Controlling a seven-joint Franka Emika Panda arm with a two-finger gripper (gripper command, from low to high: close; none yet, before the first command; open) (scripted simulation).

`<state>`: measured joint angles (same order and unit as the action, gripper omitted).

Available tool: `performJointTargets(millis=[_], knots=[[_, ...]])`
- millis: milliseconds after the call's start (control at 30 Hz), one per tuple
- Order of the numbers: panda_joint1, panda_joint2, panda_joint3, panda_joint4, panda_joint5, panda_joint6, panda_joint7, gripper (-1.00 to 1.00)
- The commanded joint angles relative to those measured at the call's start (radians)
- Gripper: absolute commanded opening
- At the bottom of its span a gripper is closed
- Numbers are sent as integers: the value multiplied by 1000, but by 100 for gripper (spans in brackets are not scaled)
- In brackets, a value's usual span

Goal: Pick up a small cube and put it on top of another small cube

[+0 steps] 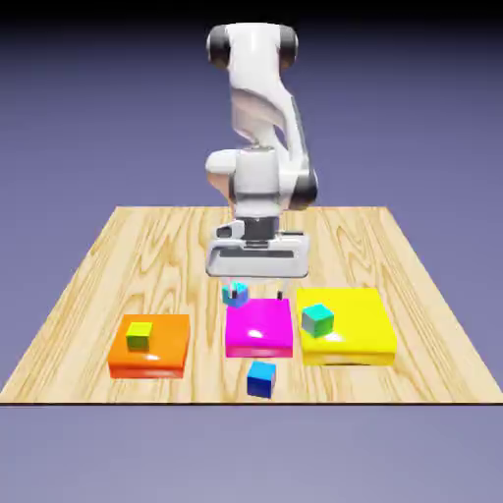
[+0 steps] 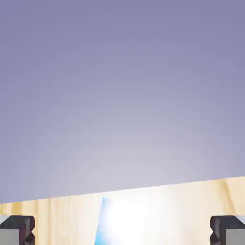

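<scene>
The small deep-blue cube (image 1: pixel 261 378) sits on the wooden table (image 1: pixel 88 285) near its front edge, just in front of the magenta block (image 1: pixel 259 327). My gripper (image 1: pixel 257 291) hangs high, roughly above the blue cube, and stands open with nothing held. A lighter cyan cube (image 1: pixel 235 293) lies behind the finger on the exterior view's left. In the hand view the gripper (image 2: pixel 122 232) shows two grey fingertips (image 2: pixel 16 229) far apart, with a washed-out pale blue patch (image 2: pixel 107 222) on the wood between them.
A teal-grey cube (image 1: pixel 317 318) rests on the flat yellow block (image 1: pixel 359 329). A yellow-green cube (image 1: pixel 139 335) rests on the flat orange block (image 1: pixel 152 354). The hand view's upper part is plain backdrop.
</scene>
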<state>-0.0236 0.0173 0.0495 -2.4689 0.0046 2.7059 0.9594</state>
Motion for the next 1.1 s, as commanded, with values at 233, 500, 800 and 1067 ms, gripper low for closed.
performJointTargets(millis=[233, 500, 800, 1067], knots=[[-18, 290, 24, 168, 2, -163, 108, 0], [-10, 485, 17, 200, -12, -30, 128, -100], [1, 276, 35, 161, -5, -192, -31, -100], [50, 172, 55, 104, -22, -219, -378, -100]])
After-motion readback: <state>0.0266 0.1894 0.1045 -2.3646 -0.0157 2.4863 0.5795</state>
